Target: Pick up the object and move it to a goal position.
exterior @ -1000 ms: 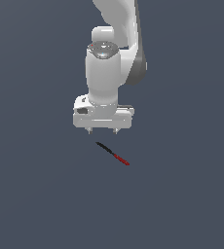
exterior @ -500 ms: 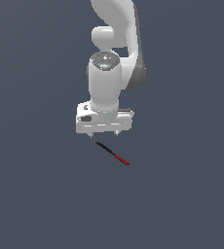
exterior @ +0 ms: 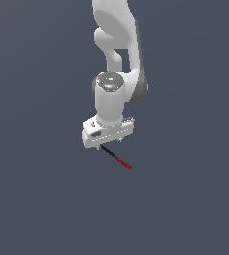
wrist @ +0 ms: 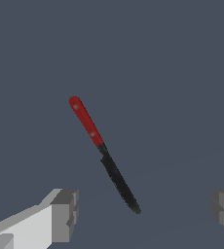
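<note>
— How does the gripper (wrist: 139, 214) stand?
— Jaws spread wide, nothing between the pads (wrist: 65, 216); only the wrist view shows that.
— And the knife (wrist: 103, 151)?
— Flat on the grey floor (exterior: 37, 199), black end nearest the fingers, probably untouched; outside, the hand hides that end.

text: none legible | labels/brands: none | numbers/signs: none | views checked: exterior and wrist | surfaces are plain, unmarked renders
</note>
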Action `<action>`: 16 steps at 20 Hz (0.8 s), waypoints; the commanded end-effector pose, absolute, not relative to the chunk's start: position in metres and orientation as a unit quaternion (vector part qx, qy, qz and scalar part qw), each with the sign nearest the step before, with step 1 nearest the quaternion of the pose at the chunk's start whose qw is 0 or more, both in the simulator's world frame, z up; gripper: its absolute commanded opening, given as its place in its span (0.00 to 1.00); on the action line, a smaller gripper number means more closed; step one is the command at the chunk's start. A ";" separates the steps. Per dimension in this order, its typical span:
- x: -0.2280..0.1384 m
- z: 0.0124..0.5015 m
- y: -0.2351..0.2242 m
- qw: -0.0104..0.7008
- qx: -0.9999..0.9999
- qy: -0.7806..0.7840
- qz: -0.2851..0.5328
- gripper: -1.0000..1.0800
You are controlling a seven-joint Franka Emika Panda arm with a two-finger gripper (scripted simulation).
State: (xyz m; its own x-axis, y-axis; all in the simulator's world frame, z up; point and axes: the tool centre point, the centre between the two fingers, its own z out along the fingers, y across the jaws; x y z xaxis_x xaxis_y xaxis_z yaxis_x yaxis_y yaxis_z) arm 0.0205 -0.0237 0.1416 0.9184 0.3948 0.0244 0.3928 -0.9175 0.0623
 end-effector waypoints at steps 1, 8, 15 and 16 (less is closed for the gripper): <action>0.020 0.129 -0.021 0.026 0.971 0.237 0.014 0.96; 0.017 0.096 -0.013 0.016 0.943 0.332 0.005 0.96; 0.014 0.072 -0.007 0.007 0.916 0.400 0.001 0.96; 0.013 0.070 -0.006 0.005 0.913 0.407 0.001 0.96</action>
State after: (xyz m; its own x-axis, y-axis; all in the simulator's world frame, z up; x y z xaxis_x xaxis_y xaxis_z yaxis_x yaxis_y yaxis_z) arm 0.0137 -0.0071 0.0736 0.6881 0.7256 -0.0035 0.7256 -0.6880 0.0142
